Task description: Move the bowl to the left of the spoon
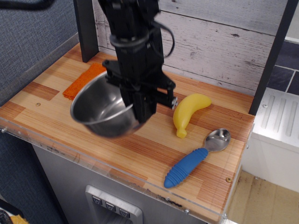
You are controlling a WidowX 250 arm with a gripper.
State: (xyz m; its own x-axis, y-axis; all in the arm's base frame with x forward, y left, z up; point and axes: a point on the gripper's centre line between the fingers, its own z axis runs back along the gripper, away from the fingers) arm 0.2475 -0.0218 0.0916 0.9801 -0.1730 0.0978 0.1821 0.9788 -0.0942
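Note:
The shiny steel bowl (102, 109) hangs tilted above the wooden table, over its front middle. My black gripper (141, 110) is shut on the bowl's right rim and holds it up. The spoon (196, 157), with a metal head and a ribbed blue handle, lies on the table at the front right, to the right of the bowl and apart from it.
A yellow toy banana (187, 113) lies just right of the gripper, behind the spoon. An orange cloth (80, 80) lies at the back left. A dark post (86, 28) stands at the back left. The wooden table (140, 149) has a clear plastic front edge.

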